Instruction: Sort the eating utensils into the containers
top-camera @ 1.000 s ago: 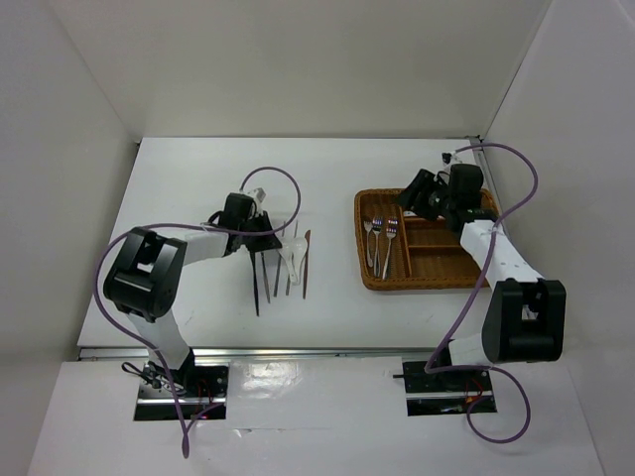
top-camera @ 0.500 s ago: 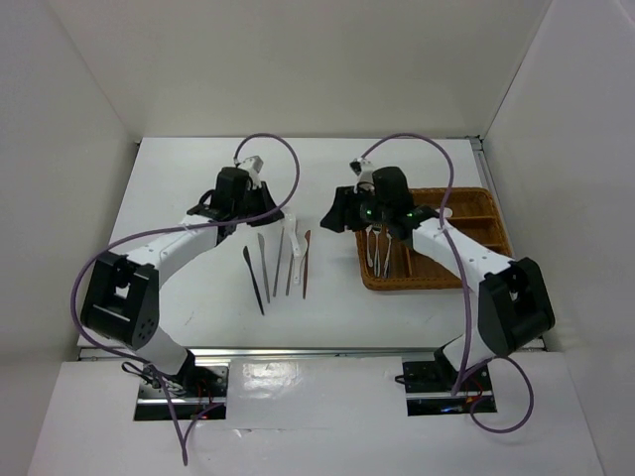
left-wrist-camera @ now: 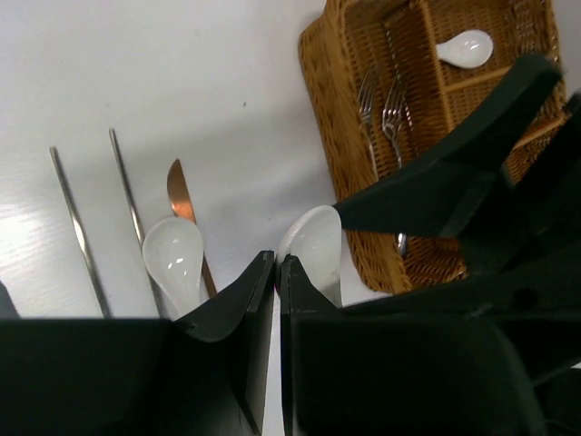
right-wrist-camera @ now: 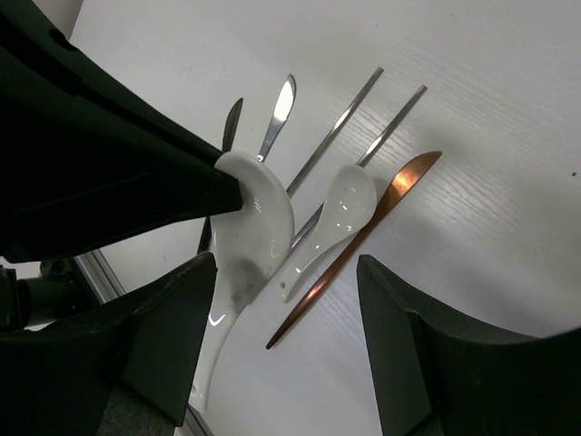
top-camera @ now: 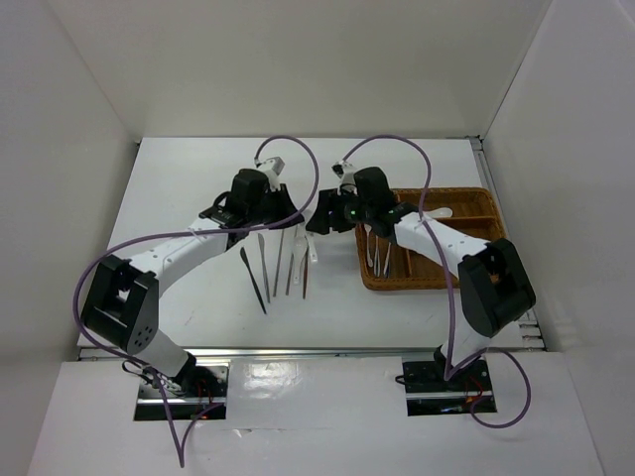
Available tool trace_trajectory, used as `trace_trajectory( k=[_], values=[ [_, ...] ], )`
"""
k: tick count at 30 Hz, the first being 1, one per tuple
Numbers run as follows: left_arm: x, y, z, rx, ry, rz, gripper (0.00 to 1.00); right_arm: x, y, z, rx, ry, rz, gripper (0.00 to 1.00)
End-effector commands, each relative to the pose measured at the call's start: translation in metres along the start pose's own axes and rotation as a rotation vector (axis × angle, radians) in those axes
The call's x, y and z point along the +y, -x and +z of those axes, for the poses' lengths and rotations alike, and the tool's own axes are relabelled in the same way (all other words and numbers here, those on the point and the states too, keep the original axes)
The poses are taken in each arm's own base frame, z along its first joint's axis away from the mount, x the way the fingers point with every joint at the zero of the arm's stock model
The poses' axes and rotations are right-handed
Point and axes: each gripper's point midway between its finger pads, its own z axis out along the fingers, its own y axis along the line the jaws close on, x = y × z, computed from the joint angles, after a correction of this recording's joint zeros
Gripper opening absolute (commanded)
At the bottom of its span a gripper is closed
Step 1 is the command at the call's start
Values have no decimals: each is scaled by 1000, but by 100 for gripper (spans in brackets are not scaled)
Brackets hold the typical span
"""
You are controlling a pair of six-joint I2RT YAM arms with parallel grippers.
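The left tool [left-wrist-camera: 277, 263] is clenched on a white spoon [left-wrist-camera: 313, 243], lifted off the counter [left-wrist-camera: 136, 73]. The right tool [right-wrist-camera: 286, 263] hangs just beside it, fingers spread wide and gripping nothing. On the counter lie a second spoon [left-wrist-camera: 172, 256], a copper stick [left-wrist-camera: 180, 193] and grey sticks [left-wrist-camera: 73, 218]. To the right, the wicker tray [left-wrist-camera: 318, 82] holds two forks [left-wrist-camera: 381, 100] and another spoon [left-wrist-camera: 465, 47] in separate compartments.
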Motion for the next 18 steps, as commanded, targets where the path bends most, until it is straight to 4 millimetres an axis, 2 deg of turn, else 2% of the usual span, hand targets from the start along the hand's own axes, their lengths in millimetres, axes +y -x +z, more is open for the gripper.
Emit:
trace_trajectory(
  k=[1, 8, 12, 13, 14, 16, 17, 18],
  values=[
    [-29, 45, -2, -117, -81, 25, 13, 24, 25, 4, -59, 67, -53, 71],
    [-40, 58, 4, -125, -109, 32, 13, 28, 12, 11, -20, 79, -49, 70],
    [-43, 55, 10, -111, -141, 26, 13, 28, 12, 11, -20, 79, -49, 38],
    [-43, 55, 10, -111, -141, 26, 15, 25, 11, 11, -17, 65, -45, 21],
    [-48, 52, 10, -100, -155, 22, 18, 22, 16, 11, -29, 40, -45, 13],
    [-44, 47, 14, -83, -144, 16, 28, 14, 19, 12, -25, -20, -13, 3],
    [-42, 47, 16, -77, -129, 22, 37, 3, 25, 11, -51, -100, 23, 0],
    [-34, 46, 18, -63, -82, 20, 57, -3, 30, 12, -62, -142, 45, 0]
  ],
)
